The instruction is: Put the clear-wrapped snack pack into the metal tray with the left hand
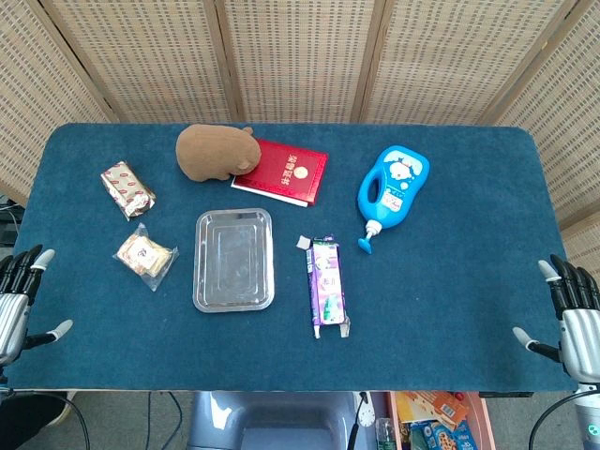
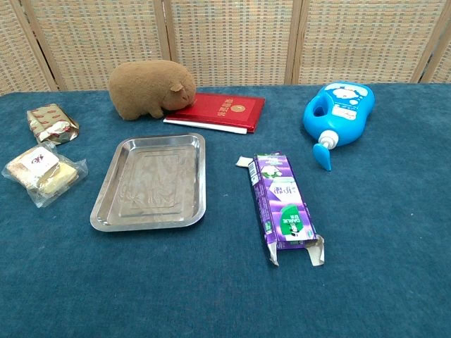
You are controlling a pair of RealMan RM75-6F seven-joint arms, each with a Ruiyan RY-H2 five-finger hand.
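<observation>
The clear-wrapped snack pack [image 1: 145,255] [image 2: 41,172] lies flat on the blue cloth, just left of the metal tray [image 1: 233,294] [image 2: 111,211]. The tray holds nothing. My left hand [image 1: 19,300] hovers at the table's left front edge, fingers spread and holding nothing, well left of and nearer than the pack. At the right front edge my right hand [image 1: 574,314] is likewise spread and holding nothing. Neither hand appears in the chest view.
A second wrapped snack, red and gold [image 1: 127,187] [image 2: 51,123], lies behind the pack. A brown plush [image 1: 216,150] [image 2: 151,87] leans on a red booklet [image 1: 284,172] [image 2: 222,111]. A purple carton [image 1: 326,284] [image 2: 282,204] lies right of the tray, a blue bottle [image 1: 393,186] [image 2: 338,111] farther right.
</observation>
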